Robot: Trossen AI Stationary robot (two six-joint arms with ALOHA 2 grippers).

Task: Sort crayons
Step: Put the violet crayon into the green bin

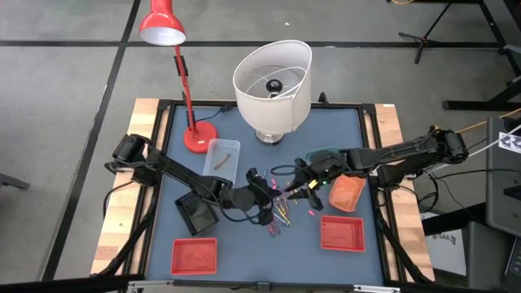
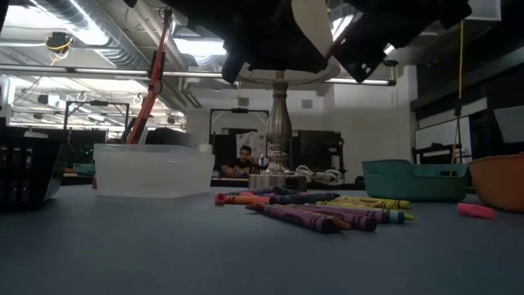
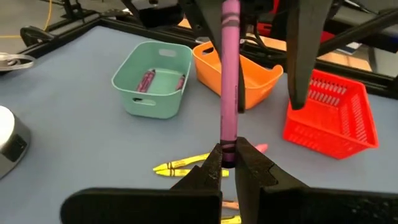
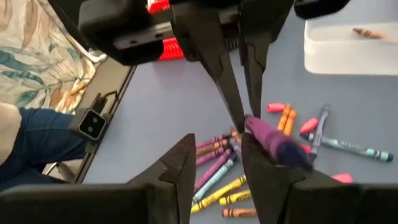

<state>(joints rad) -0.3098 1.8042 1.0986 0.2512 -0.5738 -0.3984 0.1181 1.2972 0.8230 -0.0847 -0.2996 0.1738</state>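
We held one long pink-purple wax crayon (image 3: 229, 81) up in the air above the middle of the dark blue table (image 1: 244, 244). Our left gripper (image 3: 229, 163) was squeezed tight on one end of it. Our right gripper (image 4: 216, 163) had its two fingers apart, with the other end beside one of them, not between them, and we could not tell if they touched it. So we think this was a hand-over step, one arm giving the crayon to the other.

Just below, toward six o'clock, lay the loose pile of small mixed-colour crayons (image 2: 315, 210), still waiting to be sorted.

At about three o'clock from the pile sat the rounded orange plastic bin (image 3: 239, 76). Beside it, toward one o'clock, was the pale green plastic bin (image 3: 155, 78), with two pinkish crayons inside. A red mesh basket (image 3: 333, 115) stood at about four o'clock, and a clear plastic box (image 2: 151, 170) at eleven o'clock held one brown crayon.

Next, we think the right fingers needed to get around the crayon and close on it, then the left ones needed to let go.
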